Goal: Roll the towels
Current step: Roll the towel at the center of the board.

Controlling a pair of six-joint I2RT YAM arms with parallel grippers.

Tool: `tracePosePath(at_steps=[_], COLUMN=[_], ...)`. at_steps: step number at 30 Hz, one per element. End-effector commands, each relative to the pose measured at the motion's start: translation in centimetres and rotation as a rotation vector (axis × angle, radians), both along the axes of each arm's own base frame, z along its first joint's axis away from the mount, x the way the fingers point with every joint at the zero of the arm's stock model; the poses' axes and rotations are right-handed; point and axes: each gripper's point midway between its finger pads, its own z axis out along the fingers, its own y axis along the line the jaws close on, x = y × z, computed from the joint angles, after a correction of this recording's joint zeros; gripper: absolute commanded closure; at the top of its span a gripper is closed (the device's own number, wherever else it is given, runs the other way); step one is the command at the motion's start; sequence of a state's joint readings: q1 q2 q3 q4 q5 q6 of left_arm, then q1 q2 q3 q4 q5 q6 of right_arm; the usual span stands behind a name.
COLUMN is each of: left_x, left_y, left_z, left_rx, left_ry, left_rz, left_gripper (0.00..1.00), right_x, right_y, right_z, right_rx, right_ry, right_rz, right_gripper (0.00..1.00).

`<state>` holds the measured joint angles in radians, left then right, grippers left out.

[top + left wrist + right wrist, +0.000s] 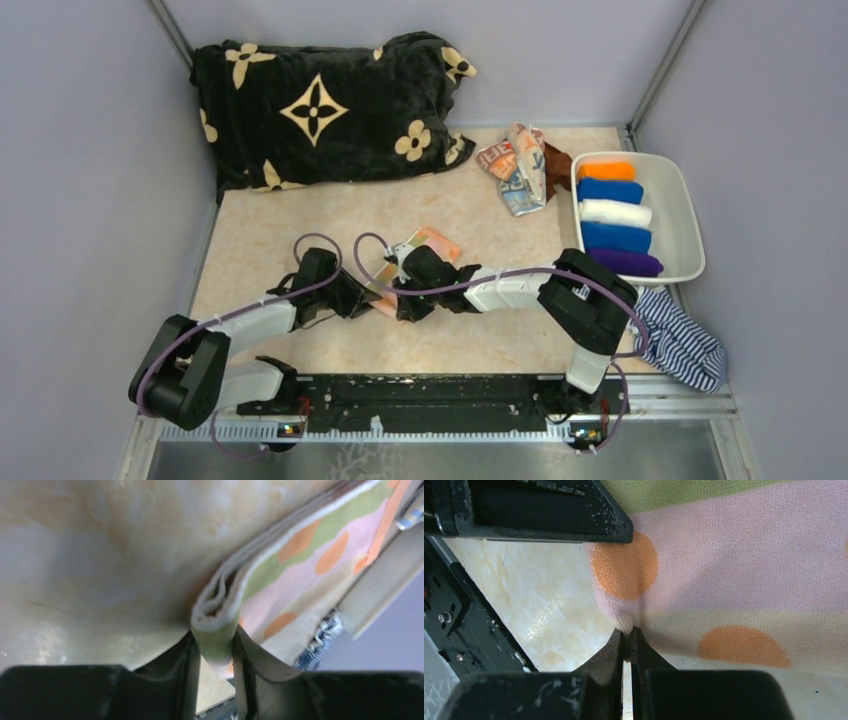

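Mid-worktop: orange-peach towel, folded into a layered strip, lying flat. Long axis diagonal in the top view, running from the near end under both tools away toward the far right.

Left tool: narrowed onto the thick folded edge at the near end, layers filling the gap and pressed from either side. Reads as a grip, jaws kept apart only by the thickness of the cloth.

Right tool: all but closed, pinching a thin bit of the same towel's edge beside an orange spot. Sits just beside the left tool, on the same near end.

Judged: start of a roll, near end held at two points, rest of the strip stretching away from both tools. Coming move probably a turn of that end over and forward along the long axis, away from the arm bases. Neither arm nearer; both on the cloth. Risk: uneven pull, skewed roll.

Elsewhere: pale blue-white printed towel and brown towel heaped far right, not yet rolled, just beside the white tray. Five plain rolls in a row inside. Black flowered blanket far left; striped cloth near right.
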<state>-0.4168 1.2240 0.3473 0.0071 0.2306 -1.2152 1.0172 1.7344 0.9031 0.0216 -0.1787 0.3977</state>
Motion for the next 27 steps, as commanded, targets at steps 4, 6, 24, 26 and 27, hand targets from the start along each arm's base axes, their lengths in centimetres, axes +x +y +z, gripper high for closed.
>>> tracePosePath(at_steps=[4, 6, 24, 26, 27], left_x=[1.3, 1.4, 0.0, -0.6, -0.9], left_y=[2.6, 3.0, 4.9, 4.5, 4.2], left_z=[-1.9, -1.9, 2.5, 2.7, 2.8], left_rx=[0.173, 0.2, 0.3, 0.268, 0.249], left_ry=[0.005, 0.009, -0.192, -0.226, -0.241], left_rz=[0.081, 0.081, -0.056, -0.089, -0.106], left_gripper=[0.78, 0.86, 0.33, 0.31, 0.3], right_x=[0.0, 0.0, 0.5, 0.5, 0.6], right_y=[0.7, 0.7, -0.1, -0.3, -0.3], right_z=[1.7, 1.8, 2.0, 1.7, 1.5], right_rx=[0.067, 0.07, 0.327, 0.34, 0.344], right_ry=[-0.013, -0.009, 0.348, 0.39, 0.41], right_rz=[0.008, 0.003, -0.055, -0.059, -0.063], right_gripper=[1.0, 1.0, 1.0, 1.0, 1.0])
